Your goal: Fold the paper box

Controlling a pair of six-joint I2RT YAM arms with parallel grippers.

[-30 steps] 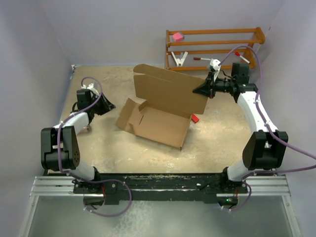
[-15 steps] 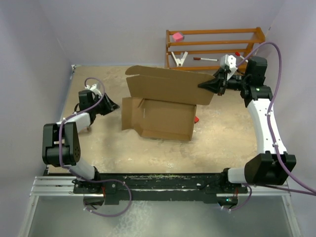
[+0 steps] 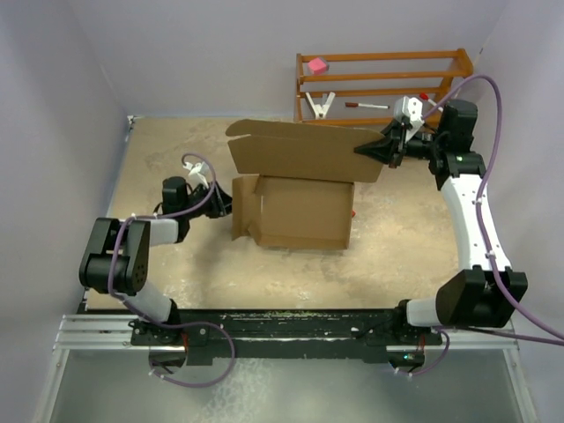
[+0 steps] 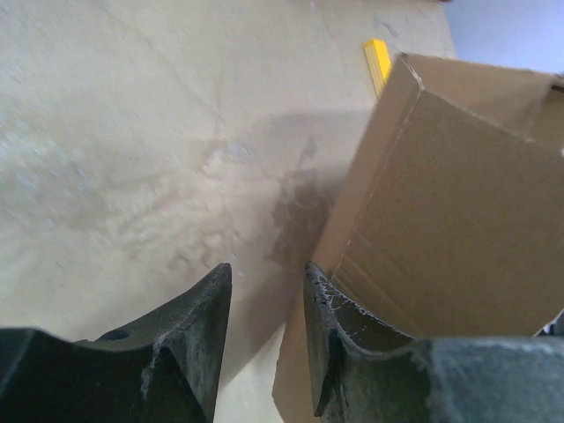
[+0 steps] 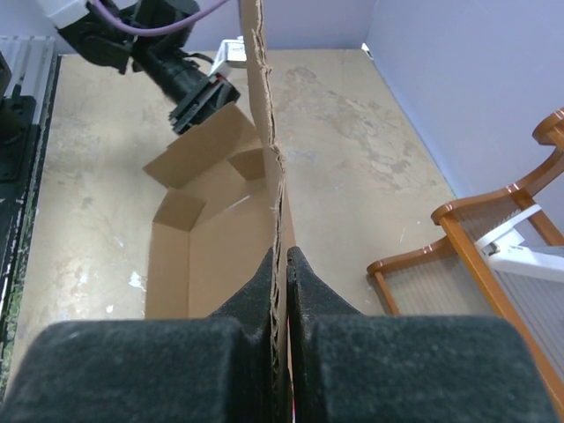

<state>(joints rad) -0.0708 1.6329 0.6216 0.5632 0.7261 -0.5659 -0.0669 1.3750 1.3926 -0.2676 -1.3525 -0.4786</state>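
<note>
Left gripper [image 3: 220,201] is kept low, jaws narrowly parted, nothing gripped, just beside the left side flap of the paper box [image 3: 300,216]. Box is sat mid-table [image 3: 176,150], lid raised upright. Lid's right edge is pinched tight by right gripper [image 3: 377,150].

paper box [image 3: 304,211] | you see plain brown corrugated cardboard | partly folded, open-topped | base lies flat, centre | lid panel stands upright along far edge

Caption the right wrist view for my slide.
Right tool pinching the raised lid of the paper box edge-on, left tool beside its side flap.
</note>
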